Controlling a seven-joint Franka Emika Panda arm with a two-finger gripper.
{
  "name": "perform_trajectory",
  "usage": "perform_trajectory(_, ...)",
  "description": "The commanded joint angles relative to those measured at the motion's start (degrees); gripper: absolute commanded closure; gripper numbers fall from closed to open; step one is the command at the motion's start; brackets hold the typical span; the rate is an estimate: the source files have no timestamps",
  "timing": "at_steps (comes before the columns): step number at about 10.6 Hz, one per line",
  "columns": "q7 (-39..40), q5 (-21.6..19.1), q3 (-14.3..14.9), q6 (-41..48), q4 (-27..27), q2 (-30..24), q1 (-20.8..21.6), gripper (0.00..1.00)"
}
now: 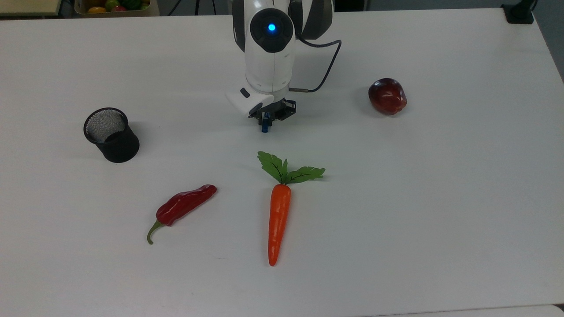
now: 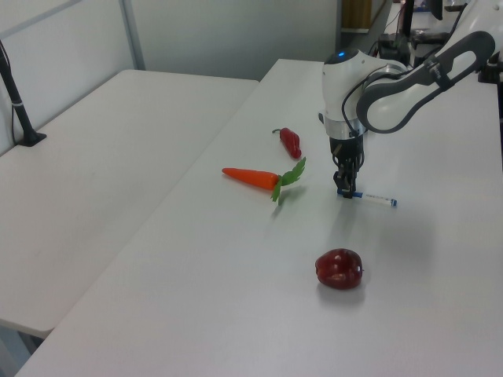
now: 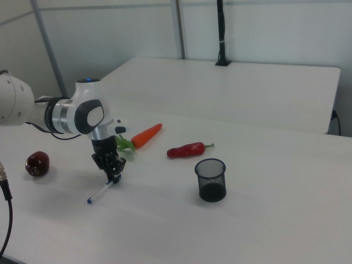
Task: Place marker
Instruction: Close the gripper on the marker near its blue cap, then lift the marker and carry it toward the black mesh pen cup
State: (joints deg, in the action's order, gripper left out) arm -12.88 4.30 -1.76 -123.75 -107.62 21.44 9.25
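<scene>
While the gripper (image 2: 345, 192) has its fingers closed on the capped end of the marker (image 2: 372, 198), which lies on the table (image 1: 396, 198), the carry to the mesh cup (image 1: 111, 134), at its nine o'clock in the top view, likely remains.

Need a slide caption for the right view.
Tool shut on the marker's capped end; mesh cup stands apart.

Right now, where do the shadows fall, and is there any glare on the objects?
Top view: soft shadows left of the apple and right of the mesh cup, with a pale highlight on the apple. Left view: faint shadow under the marker at the end effector. Right view: even light, no harsh glare.
</scene>
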Motion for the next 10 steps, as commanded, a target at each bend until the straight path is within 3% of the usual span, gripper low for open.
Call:
perform_trajectory(1,-2.85,0.27,0.09,1.05,0.04,-0.35,0.6,0.83)
perform_trajectory(6,-2.94,-0.17,0.0,6.58,2.14,-2.98,1.56,0.84)
perform_trajectory(10,-3.29,-0.87,-0.61,20.61,11.52,-6.49,1.65,0.84)
